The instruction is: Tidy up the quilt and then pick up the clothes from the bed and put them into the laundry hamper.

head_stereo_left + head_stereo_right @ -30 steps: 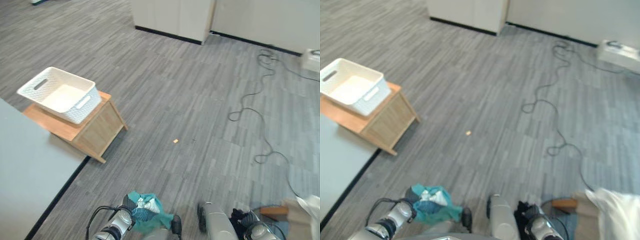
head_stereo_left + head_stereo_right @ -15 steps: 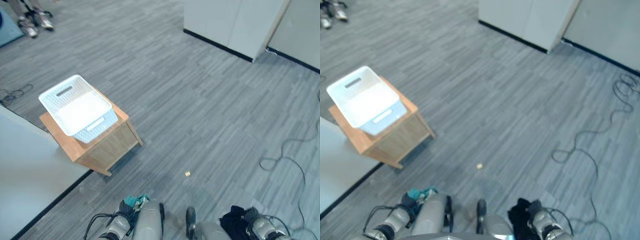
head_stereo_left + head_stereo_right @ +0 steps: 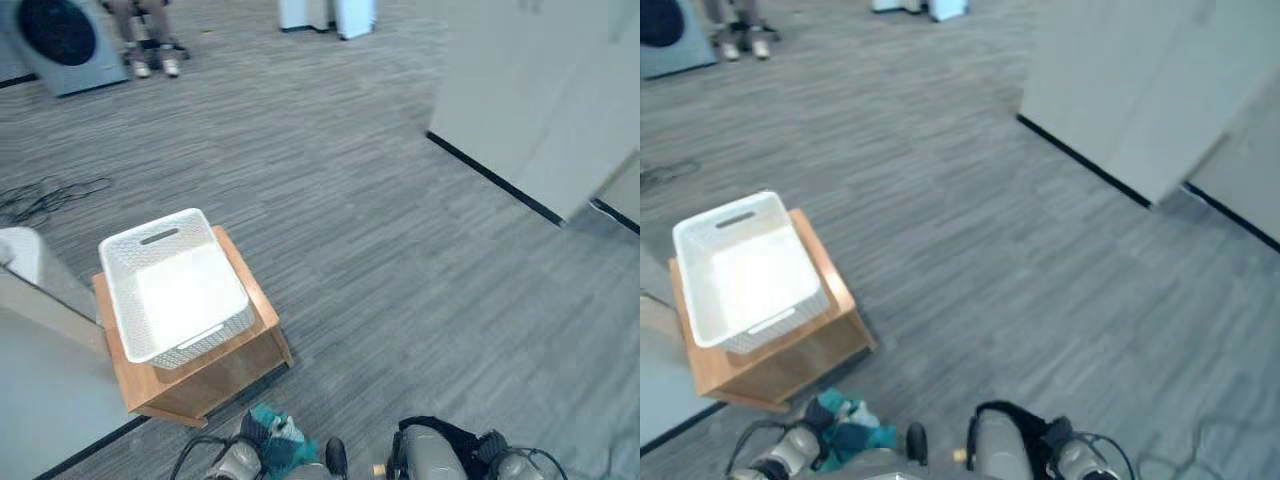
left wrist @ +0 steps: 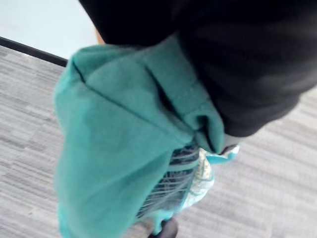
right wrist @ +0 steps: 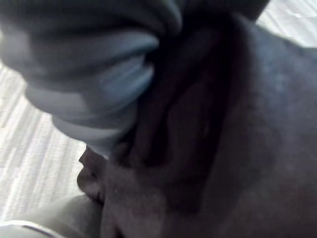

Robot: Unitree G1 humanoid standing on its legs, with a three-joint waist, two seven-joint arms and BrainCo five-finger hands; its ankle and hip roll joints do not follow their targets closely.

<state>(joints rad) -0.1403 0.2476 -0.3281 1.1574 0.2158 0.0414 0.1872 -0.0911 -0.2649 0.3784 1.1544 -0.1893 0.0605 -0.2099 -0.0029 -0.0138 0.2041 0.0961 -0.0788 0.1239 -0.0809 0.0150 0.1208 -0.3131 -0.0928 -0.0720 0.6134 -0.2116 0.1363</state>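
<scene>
Two garments ride low in our view, one in each hand. The teal garment [image 4: 124, 163] is a soft bunched bundle, plain teal cloth on the outside with a striped and pale patterned piece tucked in its folds. It hangs from our left hand [image 3: 243, 459], its long axis running downward from the dark wrist cover toward the grey carpet floor [image 3: 400, 250]. We cannot tell how the fingers of that hand stand, since the cloth and the cover hide them.

The dark garment [image 5: 208, 148] is black and heavily creased, bunched against our right hand [image 3: 1072, 459] at the lower edge of the head views. Its folds run lengthwise alongside the ribbed cover. The fingers of that hand are hidden too, so we cannot tell their state.

Ahead and to our left stands the white laundry hamper [image 3: 170, 285], a rectangular perforated basket with slot handles in its short ends. It sits on a low wooden stand [image 3: 210, 375], its long axis angled away from us. Both garments are well apart from it. The pale partition wall is just beside the stand.
</scene>
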